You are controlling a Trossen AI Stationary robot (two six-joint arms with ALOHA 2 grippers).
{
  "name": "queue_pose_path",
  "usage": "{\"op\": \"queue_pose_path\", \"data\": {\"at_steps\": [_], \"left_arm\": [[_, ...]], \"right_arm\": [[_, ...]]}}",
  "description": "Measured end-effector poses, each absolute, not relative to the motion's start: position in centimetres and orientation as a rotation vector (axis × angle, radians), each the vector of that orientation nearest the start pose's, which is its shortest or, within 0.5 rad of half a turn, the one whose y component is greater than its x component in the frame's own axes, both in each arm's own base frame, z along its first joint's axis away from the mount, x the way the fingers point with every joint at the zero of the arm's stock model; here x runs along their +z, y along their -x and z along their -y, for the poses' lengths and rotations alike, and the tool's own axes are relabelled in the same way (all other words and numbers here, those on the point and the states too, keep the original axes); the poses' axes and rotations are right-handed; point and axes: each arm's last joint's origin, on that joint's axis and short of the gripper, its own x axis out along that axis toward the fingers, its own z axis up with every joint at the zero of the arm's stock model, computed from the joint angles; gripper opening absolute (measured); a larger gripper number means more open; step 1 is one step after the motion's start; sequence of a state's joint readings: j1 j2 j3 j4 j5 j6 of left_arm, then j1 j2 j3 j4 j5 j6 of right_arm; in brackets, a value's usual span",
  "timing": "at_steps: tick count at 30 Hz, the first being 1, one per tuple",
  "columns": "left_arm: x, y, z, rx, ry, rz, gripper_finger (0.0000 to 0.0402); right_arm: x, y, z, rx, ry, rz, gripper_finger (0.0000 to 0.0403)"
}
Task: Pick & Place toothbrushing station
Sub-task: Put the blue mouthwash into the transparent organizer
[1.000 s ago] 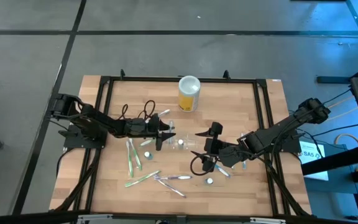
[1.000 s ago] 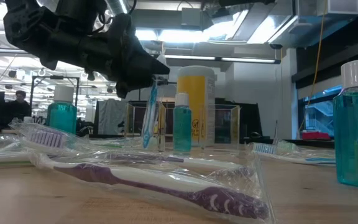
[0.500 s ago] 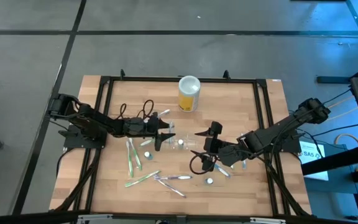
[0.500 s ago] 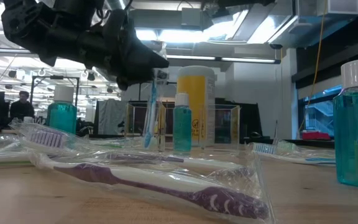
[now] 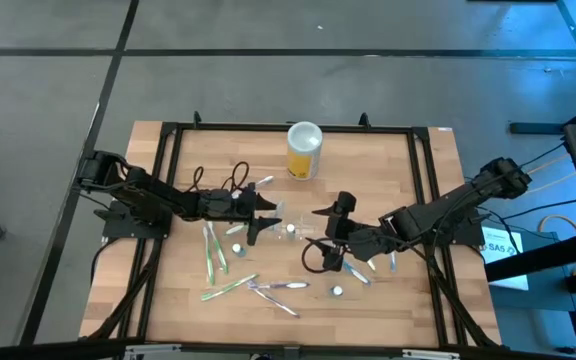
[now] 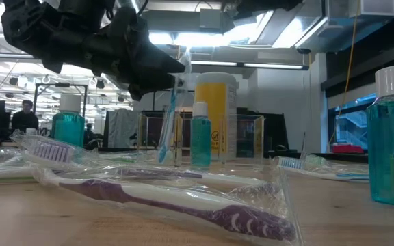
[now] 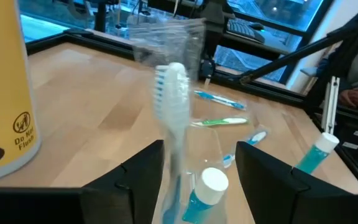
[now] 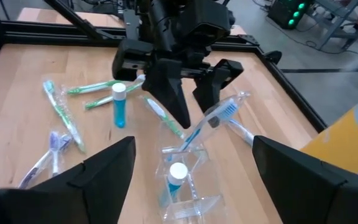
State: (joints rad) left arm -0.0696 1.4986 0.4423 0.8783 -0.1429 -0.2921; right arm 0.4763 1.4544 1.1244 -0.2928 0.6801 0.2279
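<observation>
The toothbrushing station [image 8: 182, 198] is a clear box on the wood, between my two grippers in the high view [image 5: 290, 229]. In it stand a small teal bottle with a white cap [image 8: 177, 177] and a wrapped blue toothbrush [image 8: 211, 123]. The toothbrush leans out over the station's rim, head up. My left gripper [image 5: 261, 220] is open. Its fingers stand on either side of the toothbrush head [image 7: 176, 93] without touching it. My right gripper [image 5: 329, 236] is open on the station's other side, above the table, with nothing in it.
A yellow canister with a white lid [image 5: 305, 150] stands at the far middle of the table. Wrapped toothbrushes lie on the near left [image 5: 213, 250] and near middle [image 5: 278, 288]; a purple one [image 6: 169, 198] is closest. Teal bottles [image 6: 392, 137] stand about. A black frame [image 5: 168, 130] rims the table.
My left gripper has opened a little around the toothbrush head, let go of it and rolled slightly. It has stayed where it was. The toothbrush stays standing in the station, leaning head up.
</observation>
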Motion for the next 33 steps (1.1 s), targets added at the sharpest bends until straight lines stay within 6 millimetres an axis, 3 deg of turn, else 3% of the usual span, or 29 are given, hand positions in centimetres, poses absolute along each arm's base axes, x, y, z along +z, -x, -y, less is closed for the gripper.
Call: {"op": "queue_pose_path", "data": {"at_steps": [12,23,33], "left_arm": [[16.7,-26.6,1.4,0.109,0.216,-0.194,0.0197],[18.6,-25.5,1.4,0.083,0.194,-0.194,0.0198],[20.8,-23.1,1.1,0.092,0.096,-0.232,0.0245]], "right_arm": [[29.0,-28.8,-12.8,-0.233,0.104,-0.500,0.0311],[29.0,-28.8,-12.8,-0.233,0.104,-0.501,0.0327],[29.0,-28.8,-12.8,-0.219,0.098,-0.505,0.0336]]}}
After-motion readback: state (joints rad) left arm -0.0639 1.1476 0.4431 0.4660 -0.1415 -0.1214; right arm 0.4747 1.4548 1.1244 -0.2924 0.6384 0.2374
